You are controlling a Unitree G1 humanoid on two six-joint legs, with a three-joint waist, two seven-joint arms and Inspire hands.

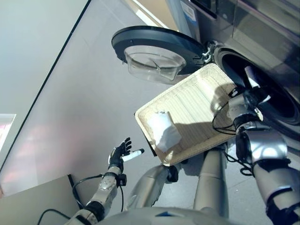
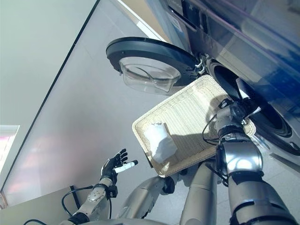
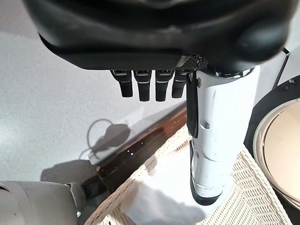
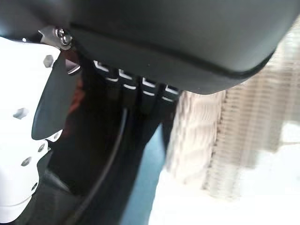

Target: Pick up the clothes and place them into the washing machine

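Observation:
A white cloth [image 1: 164,131] lies crumpled in the near left corner of a shallow wicker basket [image 1: 197,101]. The basket's far corner reaches the washing machine's dark drum opening [image 1: 276,101]. My right hand [image 1: 247,97] is at the mouth of the drum, past the basket's far edge, with its white-covered thumb pointing into the opening. In the right wrist view its fingers [image 4: 140,89] look straight and nothing shows between them. My left hand [image 1: 121,152] hovers open, fingers spread, to the left of the basket and apart from it. The left wrist view shows the cloth [image 3: 159,197] beyond the thumb.
The washer's round door [image 1: 154,44], with its clear bowl-shaped window, stands swung open left of the drum, above the basket's far side. The grey machine front [image 1: 243,23] fills the upper right. Pale smooth floor [image 1: 70,108] stretches to the left.

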